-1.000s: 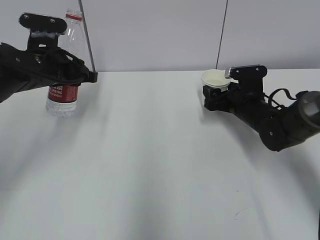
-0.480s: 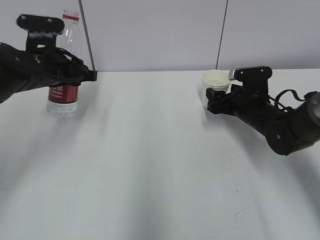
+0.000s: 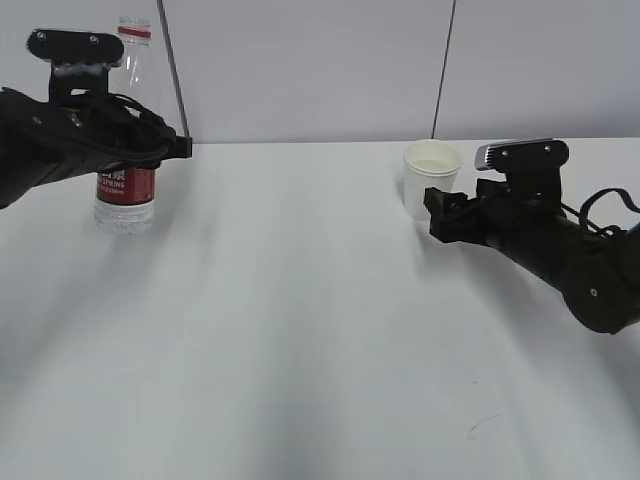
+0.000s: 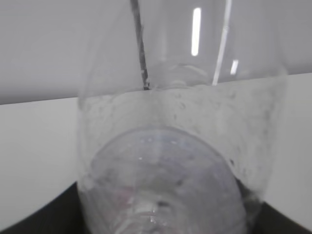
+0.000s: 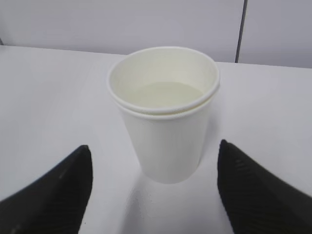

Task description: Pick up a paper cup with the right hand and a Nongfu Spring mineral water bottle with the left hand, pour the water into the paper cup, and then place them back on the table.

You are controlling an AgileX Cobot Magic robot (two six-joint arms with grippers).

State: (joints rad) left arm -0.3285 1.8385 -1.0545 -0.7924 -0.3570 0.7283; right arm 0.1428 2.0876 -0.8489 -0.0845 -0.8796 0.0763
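The clear Nongfu Spring bottle (image 3: 126, 187), with red neck ring and red label, is held just above the white table (image 3: 300, 300) at the far left. My left gripper (image 3: 140, 150) is shut around its middle. In the left wrist view the bottle (image 4: 180, 146) fills the frame, with the gripper (image 4: 161, 219) dark at both lower corners. The white paper cup (image 3: 431, 180) stands upright at the back right. My right gripper (image 3: 440, 210) is open just right of it and not touching. In the right wrist view the cup (image 5: 163, 122) stands ahead of the open gripper (image 5: 154, 146).
A grey partition wall (image 3: 320, 70) with dark seams runs behind the table's far edge. A small dark scuff mark (image 3: 480, 428) lies at the front right of the table. The right arm's black cables (image 3: 600, 205) loop near the right edge.
My right gripper has drawn back to the right; the cup stays standing. The bottle in my left gripper has straightened and shifted slightly left.
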